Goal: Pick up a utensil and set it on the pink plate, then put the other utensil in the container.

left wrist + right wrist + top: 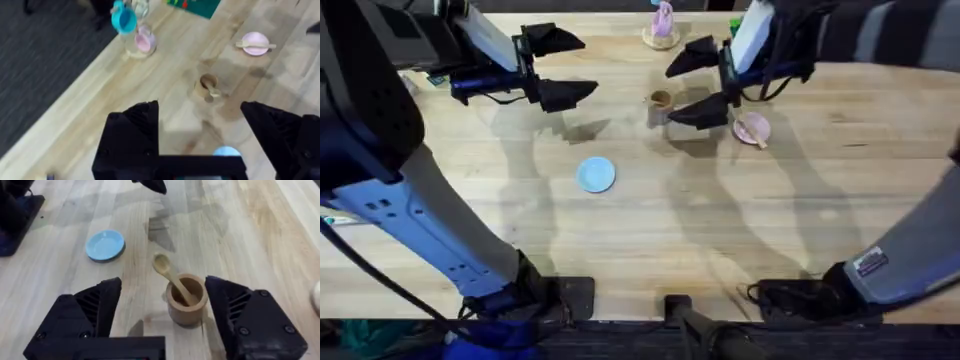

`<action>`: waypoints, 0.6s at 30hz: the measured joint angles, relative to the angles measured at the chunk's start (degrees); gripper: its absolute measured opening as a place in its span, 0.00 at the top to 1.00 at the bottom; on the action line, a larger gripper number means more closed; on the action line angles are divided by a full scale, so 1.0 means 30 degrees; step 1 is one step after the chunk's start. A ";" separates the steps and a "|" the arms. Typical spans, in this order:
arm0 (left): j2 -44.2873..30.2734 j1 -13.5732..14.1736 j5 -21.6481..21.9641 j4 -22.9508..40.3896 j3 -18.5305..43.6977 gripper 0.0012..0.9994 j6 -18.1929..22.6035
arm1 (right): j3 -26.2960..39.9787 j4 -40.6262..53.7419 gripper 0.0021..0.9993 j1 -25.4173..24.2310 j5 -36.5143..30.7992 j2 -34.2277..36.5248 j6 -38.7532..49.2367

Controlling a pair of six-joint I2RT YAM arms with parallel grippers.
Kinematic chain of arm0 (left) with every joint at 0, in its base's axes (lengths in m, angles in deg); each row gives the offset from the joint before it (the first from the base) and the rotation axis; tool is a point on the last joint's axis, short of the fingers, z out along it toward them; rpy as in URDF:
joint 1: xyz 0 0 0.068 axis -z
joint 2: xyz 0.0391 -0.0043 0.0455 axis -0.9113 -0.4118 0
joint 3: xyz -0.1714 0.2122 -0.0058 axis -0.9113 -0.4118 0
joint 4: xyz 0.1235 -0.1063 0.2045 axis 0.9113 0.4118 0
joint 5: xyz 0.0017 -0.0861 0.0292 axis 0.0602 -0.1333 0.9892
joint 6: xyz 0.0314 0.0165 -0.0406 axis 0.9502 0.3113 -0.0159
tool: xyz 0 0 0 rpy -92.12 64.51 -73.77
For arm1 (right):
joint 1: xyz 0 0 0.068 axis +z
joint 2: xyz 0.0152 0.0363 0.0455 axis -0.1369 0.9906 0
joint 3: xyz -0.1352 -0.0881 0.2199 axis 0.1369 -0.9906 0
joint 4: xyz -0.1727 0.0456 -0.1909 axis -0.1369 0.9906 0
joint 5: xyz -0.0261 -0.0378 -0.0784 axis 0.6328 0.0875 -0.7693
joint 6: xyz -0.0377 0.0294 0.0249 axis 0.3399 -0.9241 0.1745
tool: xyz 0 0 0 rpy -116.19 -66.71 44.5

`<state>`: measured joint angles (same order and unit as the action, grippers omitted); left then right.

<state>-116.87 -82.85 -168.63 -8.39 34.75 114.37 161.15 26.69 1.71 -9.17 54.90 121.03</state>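
Wooden spoon [172, 280] is standing handle-down in the container [186, 300], its bowl leaning out over the rim, and the fork [256, 45] is lying across the pink plate [255, 42], just beyond the container from the blue plate [596, 174]. Both placements look done, so the step in hand is judged to be the retreat. The right hand [165, 307] is hovering spread wide over the container, holding nothing; it should be lifting straight up, since any sideways drift risks clipping the leaning spoon and tipping the light cup. The left hand [200, 130] is hanging open and empty above the counter [650, 240], well apart from the container.
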 joint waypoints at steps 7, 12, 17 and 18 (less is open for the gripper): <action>0.0148 0.0025 0.0359 0.0458 0.0163 0.00 -0.0064 | 0.0000 0.2145 0.00 -0.0145 -0.1639 -0.3115 -0.0305; 0.2712 0.0611 0.3656 0.1422 0.2239 0.00 -0.3575 | 0.0000 0.2306 0.00 -0.0816 -0.2244 -0.5521 -0.1868; 0.5688 0.1379 0.6919 0.3707 0.4359 0.00 -0.5974 | 0.0000 0.3322 0.00 -0.1135 -0.3355 -0.7423 -0.3457; 0.6313 0.1575 0.7699 0.4164 0.4813 0.01 -0.6561 | 0.0000 0.3658 0.00 -0.1197 -0.3699 -0.7901 -0.3823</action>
<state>-97.93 -78.12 -145.53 4.10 49.19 94.68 161.15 37.67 -1.88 -20.26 31.20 109.56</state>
